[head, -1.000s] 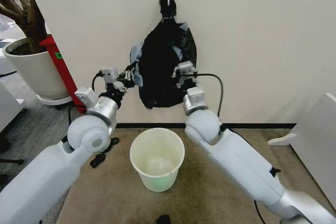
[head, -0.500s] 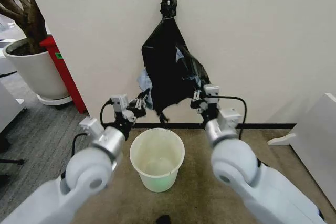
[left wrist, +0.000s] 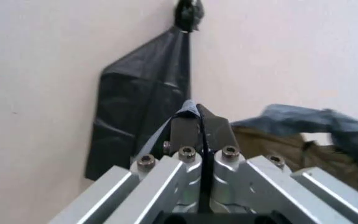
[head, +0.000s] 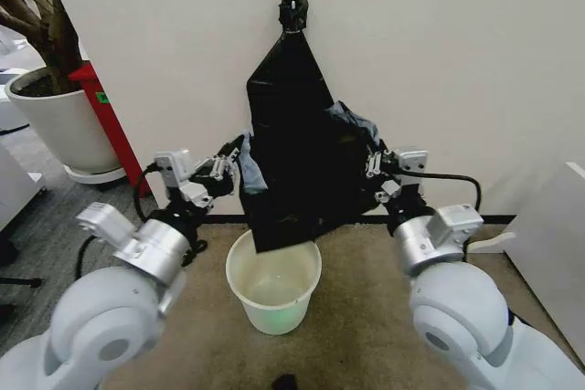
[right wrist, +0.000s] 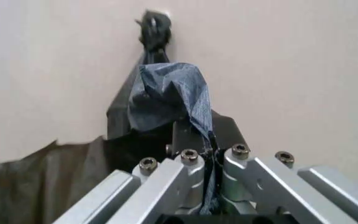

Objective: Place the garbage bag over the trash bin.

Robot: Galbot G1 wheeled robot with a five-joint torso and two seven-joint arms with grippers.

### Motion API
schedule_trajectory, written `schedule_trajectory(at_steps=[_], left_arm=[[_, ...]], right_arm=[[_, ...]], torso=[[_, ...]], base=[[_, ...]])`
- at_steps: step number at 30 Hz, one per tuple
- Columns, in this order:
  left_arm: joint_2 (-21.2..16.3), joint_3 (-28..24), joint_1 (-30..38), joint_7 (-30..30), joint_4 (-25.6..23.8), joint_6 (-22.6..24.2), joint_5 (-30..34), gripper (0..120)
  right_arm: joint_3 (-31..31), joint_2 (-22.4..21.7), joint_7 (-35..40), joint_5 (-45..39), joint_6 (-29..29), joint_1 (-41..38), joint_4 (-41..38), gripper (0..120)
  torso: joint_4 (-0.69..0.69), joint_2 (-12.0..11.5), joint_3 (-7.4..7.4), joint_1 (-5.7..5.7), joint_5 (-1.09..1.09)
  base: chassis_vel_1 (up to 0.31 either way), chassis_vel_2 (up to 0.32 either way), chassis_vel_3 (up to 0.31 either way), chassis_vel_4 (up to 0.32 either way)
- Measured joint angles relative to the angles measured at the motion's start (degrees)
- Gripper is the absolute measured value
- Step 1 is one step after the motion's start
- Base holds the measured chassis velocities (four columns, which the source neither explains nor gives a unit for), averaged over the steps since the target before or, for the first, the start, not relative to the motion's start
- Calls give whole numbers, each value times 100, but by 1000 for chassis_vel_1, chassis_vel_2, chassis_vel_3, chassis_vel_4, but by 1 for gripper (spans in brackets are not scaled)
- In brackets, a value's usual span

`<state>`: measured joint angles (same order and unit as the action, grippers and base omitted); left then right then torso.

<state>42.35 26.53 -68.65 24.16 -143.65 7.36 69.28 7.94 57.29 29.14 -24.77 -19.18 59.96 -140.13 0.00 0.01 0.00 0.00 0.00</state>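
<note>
Against the cream wall [head: 475, 61], seen from the head camera, the garbage bag [head: 292, 162] hangs from a white hook [head: 292, 8], its thin glossy plastic drawn out wide between the two arms. Left gripper [head: 228, 163] has its fingers closed on the bag's left edge; right gripper [head: 373, 163] pinches the right edge the same way. Directly below sits the trash bin [head: 273, 278], round, cream-white, rolled rim, its mouth open, with the bag's lower corner dipping just over the rim at the back. Bare carpet [head: 366, 335] lies around the bin, room on both sides; a white plant pot [head: 57, 125] and a red panel [head: 108, 116] stand well apart on the left.

Left wrist camera next: dark fingers [left wrist: 201, 130] pressed tight together, a sliver of crinkled film caught between them, the bag tapering up to the hook beyond.

Right wrist camera: fingers [right wrist: 195, 135] clamped shut on a grey-blue fold of the plastic [right wrist: 173, 95], which drapes over and hides the fingertips themselves.
</note>
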Motion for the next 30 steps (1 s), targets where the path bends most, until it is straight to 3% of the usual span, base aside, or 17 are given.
schedule_trajectory(at_steps=[9,14,22,30], left_arm=[[-79,1276,-607,-56,14,48,140,0],[-109,1584,-569,-128,22,-82,136,0],[-144,1737,-283,-254,29,-226,126,0],[187,1328,-460,-521,37,-519,-294,0]], right_arm=[[-194,187,-407,898,442,489,169,0],[-329,234,-482,915,637,245,346,0],[-605,444,-598,1002,1145,-172,759,0],[-625,536,-731,1137,1340,-127,810,0]], torso=[[0,-1,0,0,-1],[1,-1,0,0,0],[0,-1,1,0,0],[0,-1,1,0,0]], base=[[0,0,0,0],[0,0,0,0],[0,0,0,0],[0,0,0,0]])
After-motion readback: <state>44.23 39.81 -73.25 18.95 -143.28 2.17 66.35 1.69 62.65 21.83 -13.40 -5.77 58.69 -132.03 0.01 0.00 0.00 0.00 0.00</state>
